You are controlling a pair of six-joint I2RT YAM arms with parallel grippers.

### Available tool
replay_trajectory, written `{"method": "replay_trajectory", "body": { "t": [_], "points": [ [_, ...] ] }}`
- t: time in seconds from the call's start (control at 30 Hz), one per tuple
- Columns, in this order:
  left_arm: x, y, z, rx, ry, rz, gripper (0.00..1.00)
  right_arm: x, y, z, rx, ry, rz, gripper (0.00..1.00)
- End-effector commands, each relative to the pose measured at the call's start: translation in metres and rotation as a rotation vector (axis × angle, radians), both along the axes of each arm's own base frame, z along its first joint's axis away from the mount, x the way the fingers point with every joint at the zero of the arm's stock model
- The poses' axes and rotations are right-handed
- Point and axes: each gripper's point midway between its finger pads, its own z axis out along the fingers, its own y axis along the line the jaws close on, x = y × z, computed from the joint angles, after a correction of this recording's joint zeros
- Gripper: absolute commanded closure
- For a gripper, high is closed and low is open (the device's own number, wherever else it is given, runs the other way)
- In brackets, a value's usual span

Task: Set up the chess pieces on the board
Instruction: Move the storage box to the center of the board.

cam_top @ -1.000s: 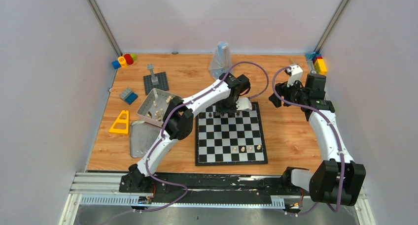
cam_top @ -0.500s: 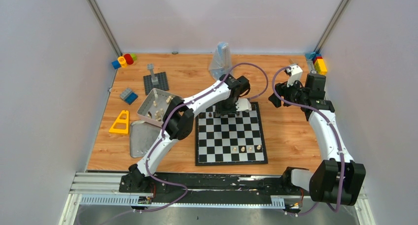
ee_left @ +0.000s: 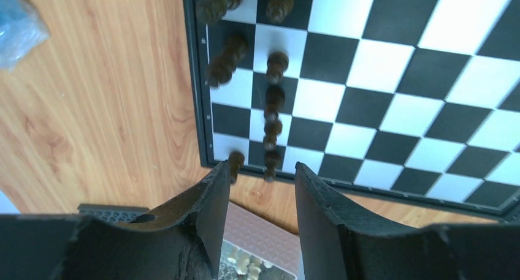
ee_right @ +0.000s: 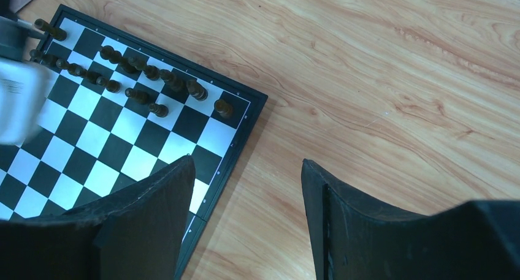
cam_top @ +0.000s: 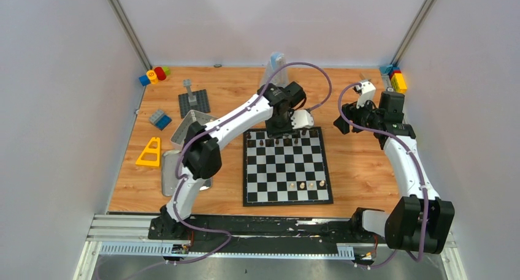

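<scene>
Lying flat on the wooden table (cam_top: 359,163), the board (cam_top: 277,165) sat at the middle, just ahead of the two arm bases.

Chess pieces, dark (cam_top: 285,143): stood in the two far rows of the board, several leaning in the left wrist view (ee_left: 270,102); in the right wrist view they ran as a line toward the far right corner (ee_right: 141,71).

Chess pieces, cream (cam_top: 306,185): a few stood on the near side of the board, right of centre. More lay in the tin (cam_top: 191,117) left of the board, partly hidden by the left arm.

Left gripper (cam_top: 279,132): hung over the far left part of the board, above the dark rows. Its fingers (ee_left: 211,206) stood moderately parted with nothing between them (ee_left: 262,176).

Right gripper (cam_top: 343,122): hung above bare wood just right of the board's far right corner, apart from the pieces. Its fingers (ee_right: 165,212) were spread wide and empty (ee_right: 245,165).

Other items:
- A flat silver lid (cam_top: 167,170) lay near the tin.
- A yellow triangle (cam_top: 150,152) lay left of the lid.
- A grey studded plate (cam_top: 194,101) and a blue brick (cam_top: 160,118) lay beyond the tin.
- Coloured bricks occupied the far left corner (cam_top: 154,75) and the far right corner (cam_top: 395,79).
- A clear plastic bag (cam_top: 274,71) stood at the far edge.
</scene>
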Motion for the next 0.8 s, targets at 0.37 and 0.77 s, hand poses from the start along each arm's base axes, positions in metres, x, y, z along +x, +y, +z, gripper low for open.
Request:
{"method": "replay_trajectory", "body": {
  "t": [0.37, 0.77],
  "points": [
    [0.026, 0.162, 0.096, -0.373, -0.219, 0.453, 0.31, 0.003, 0.015, 0.018, 0.052, -0.052, 0.101, 0.35],
    [0.066, 0.345, 0.038, -0.356, -0.245, 1.009, 0.23, 0.005, 0.021, -0.002, 0.068, 0.001, 0.139, 0.35]
  ]
}}
